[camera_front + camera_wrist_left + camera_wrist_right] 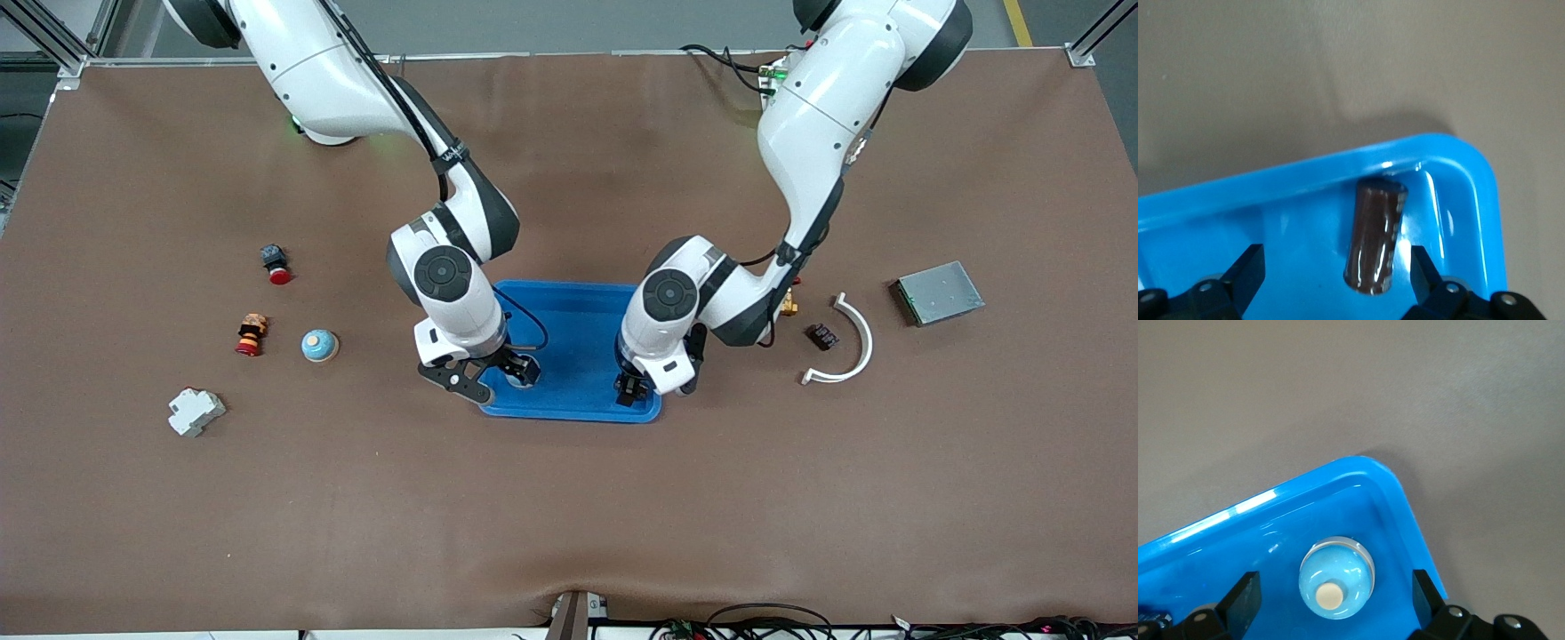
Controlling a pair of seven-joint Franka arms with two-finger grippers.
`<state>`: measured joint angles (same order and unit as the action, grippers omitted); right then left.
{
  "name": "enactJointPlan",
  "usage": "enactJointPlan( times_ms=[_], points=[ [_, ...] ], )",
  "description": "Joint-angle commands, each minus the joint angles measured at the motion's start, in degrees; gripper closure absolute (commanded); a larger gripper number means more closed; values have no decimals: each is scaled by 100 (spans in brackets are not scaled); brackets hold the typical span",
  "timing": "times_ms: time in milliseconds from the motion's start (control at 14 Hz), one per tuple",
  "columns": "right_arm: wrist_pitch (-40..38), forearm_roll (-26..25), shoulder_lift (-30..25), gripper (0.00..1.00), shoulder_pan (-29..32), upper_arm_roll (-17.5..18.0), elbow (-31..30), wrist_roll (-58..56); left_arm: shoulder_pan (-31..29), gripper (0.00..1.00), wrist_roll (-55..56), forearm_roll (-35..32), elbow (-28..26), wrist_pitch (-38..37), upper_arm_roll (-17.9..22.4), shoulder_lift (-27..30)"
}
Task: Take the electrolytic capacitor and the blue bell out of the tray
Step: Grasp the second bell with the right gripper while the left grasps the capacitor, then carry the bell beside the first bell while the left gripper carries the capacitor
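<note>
Grey plastic block (pixel 196 412) lies nearest the camera, at the right arm's end. Right gripper (pixel 498 373), fingers apart, over the blue tray (pixel 578 347), straddles a blue bell (pixel 1337 577) without contact. Left gripper (pixel 633 389), fingers spread, flanks a brown capacitor (pixel 1375 237) in the tray; its lower end is in full view in the left wrist view.

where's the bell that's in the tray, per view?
Front view: bell in the blue tray, in the corner nearest the camera at the right arm's end, under the open right hand.
Left wrist view: not in it.
Right wrist view: bell between the fingers.
Shared landmark: the tray.
</note>
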<state>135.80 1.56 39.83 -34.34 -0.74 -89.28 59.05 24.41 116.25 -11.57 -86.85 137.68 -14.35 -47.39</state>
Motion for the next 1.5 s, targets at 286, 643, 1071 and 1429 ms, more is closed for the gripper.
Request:
enactJointPlan(
  times_ms=[286,643,1071,1429],
  points=[
    [104,-569,498,0,-196,-67,271,502,-32,42,-6,-65,37,-127,81,-33],
    [254,-569,780,0,-257,-67,411,633,-76,100,-6,-74,115,-493,81,255],
    [246,-552,886,0,-301,-58,543,687,-427,100,-1365,356,151,-2171,19,1441],
    [202,-525,886,98,-336,-49,640,1134,-1034,100,-2272,840,-628,-3343,-42,2363]
  ],
)
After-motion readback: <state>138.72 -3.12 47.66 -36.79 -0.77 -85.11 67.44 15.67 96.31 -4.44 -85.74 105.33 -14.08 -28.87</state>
